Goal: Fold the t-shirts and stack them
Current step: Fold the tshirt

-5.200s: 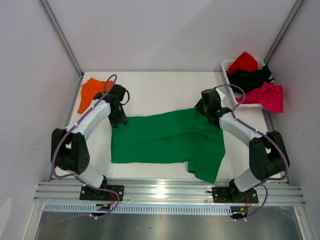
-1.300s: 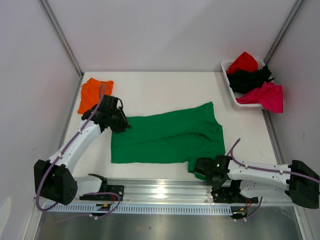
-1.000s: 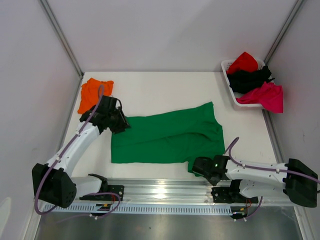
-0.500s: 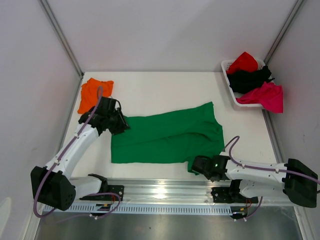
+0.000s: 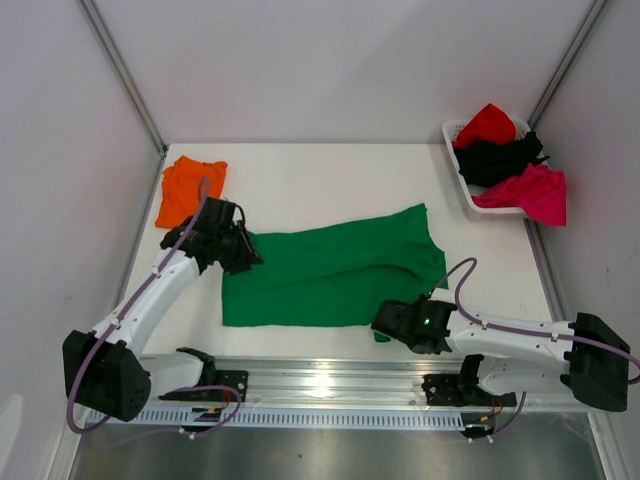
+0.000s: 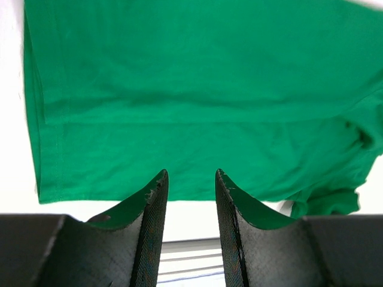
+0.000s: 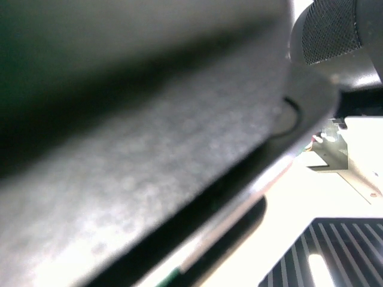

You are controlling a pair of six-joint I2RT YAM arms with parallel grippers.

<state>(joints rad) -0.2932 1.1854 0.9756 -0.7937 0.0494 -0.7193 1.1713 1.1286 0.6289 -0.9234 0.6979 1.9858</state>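
Green t-shirt (image 5: 330,275) lies partly folded mid-frame in the top view. It's light, floppy stuff, so I'd grab hems or corners. Right gripper (image 5: 392,322) looks clenched on its lower-right sleeve. Left gripper (image 5: 243,258) hangs parted and empty at the shirt's upper-left corner.

Green t-shirt (image 5: 330,280) partly folded, orange t-shirt (image 5: 186,188) folded

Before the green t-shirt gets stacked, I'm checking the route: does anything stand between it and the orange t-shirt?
Only the left claw, open over the far-left corner of the green t-shirt, on the line to the orange t-shirt. Nothing else lies on the table between them.
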